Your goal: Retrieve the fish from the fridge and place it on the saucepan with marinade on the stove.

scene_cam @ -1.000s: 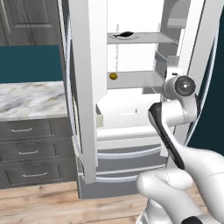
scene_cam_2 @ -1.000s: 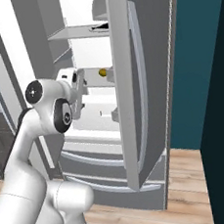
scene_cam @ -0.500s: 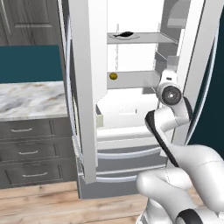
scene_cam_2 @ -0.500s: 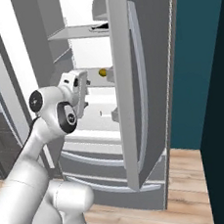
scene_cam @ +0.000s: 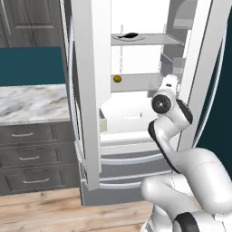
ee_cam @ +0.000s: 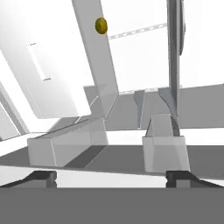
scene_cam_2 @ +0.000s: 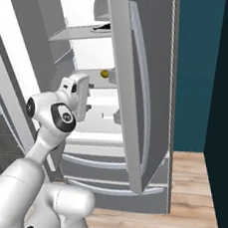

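slender dark fish (scene_cam: 128, 35) on grey see-through fridge (scene_cam: 87, 90) shelf; gripper (ee_cam: 112, 178) spread.

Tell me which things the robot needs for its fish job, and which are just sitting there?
Needed:
- fish, on the upper shelf
- fridge, doors open
- end effector, open and holding nothing

Just there:
- small round yellowish item, one shelf lower
- marble counter
- grey drawers

The white arm (scene_cam: 170, 129) is bent upward; its fingers (ee_cam: 39, 177) spread wide, holding nothing.
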